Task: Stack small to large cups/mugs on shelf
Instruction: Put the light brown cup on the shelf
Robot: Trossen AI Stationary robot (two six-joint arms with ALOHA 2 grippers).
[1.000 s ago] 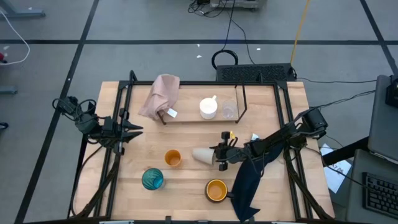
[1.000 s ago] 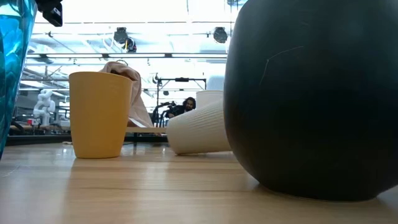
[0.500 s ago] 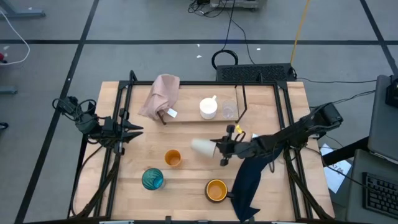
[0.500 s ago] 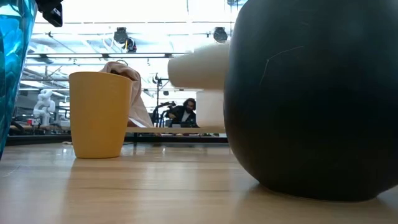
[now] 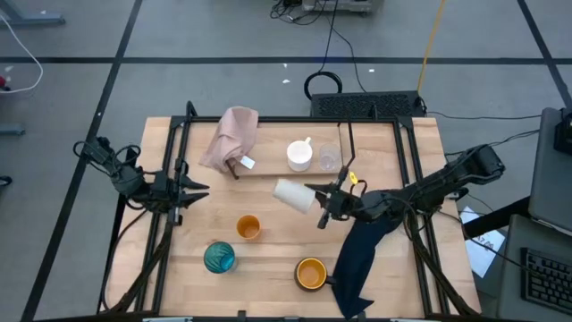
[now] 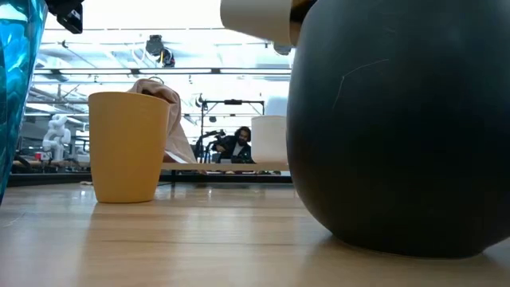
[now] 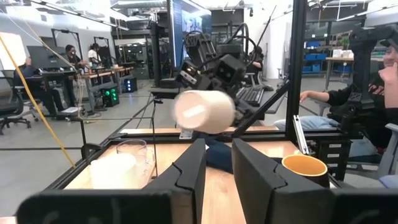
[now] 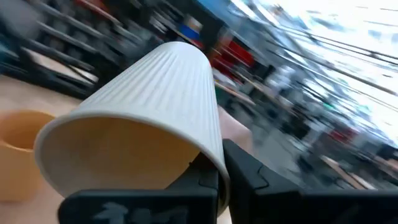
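right claw [image 5: 315,196] is clamped on the beige cup's [image 5: 291,193] rim, cup lying sideways in the air, with the shelf [image 5: 350,143] just beyond it on the bench's far side

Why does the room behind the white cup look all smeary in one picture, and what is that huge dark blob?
In the right wrist view the background is streaked by motion blur, while the beige cup stays sharp. In the low view the dark blob sits very close to the lens and bright ceiling lights glare. The high view is evenly lit.
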